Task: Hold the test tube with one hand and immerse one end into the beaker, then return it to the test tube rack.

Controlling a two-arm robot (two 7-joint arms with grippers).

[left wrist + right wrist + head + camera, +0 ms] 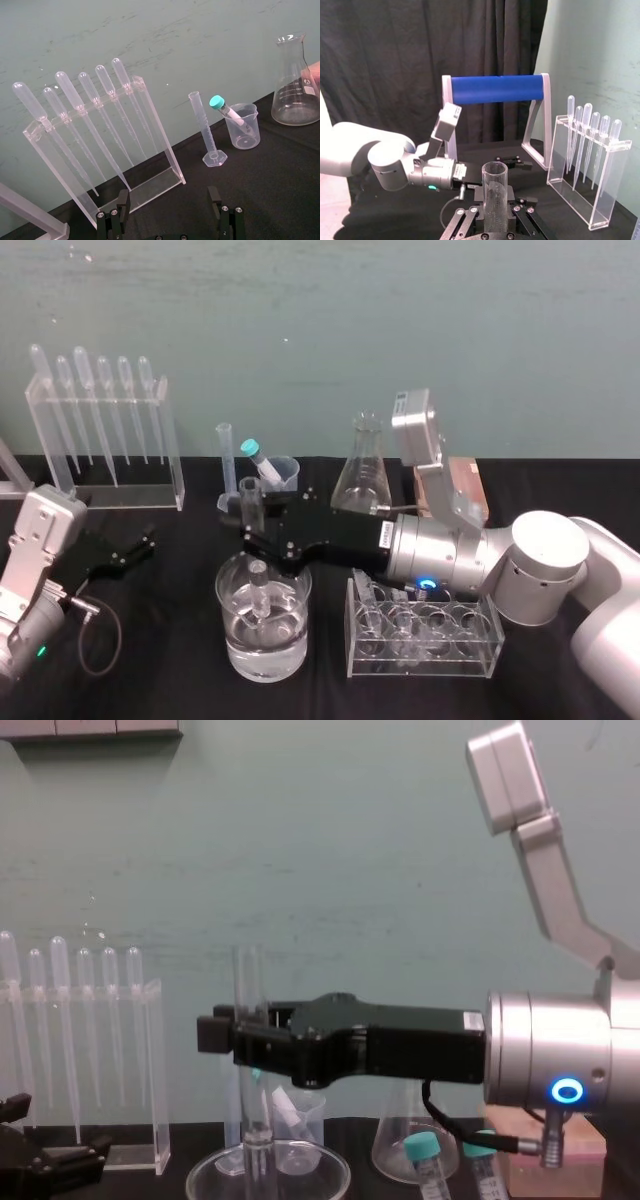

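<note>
Right gripper point(256, 528) fingers pinch upright test tube point(248, 978) mid-length, its lower end below them in water-filled wide glass dish point(300, 585). Left gripper point(143, 545) idle, fingers spread.

test tube point(250, 498) in my right hand point(258, 532) ringed by the glass dish point(223, 590) wall, flask point(362, 465) and graduated cylinder point(227, 455) crowding just behind, rack point(425, 665) snug on the right, open surface point(170, 640) to the left

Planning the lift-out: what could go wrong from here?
The right hand grips the test tube upright, lower end inside the wide glass dish; moving sideways before lifting could hit the wall. The rack sits beside the dish; a low transfer might clip it. Idle left hand sits far left.
</note>
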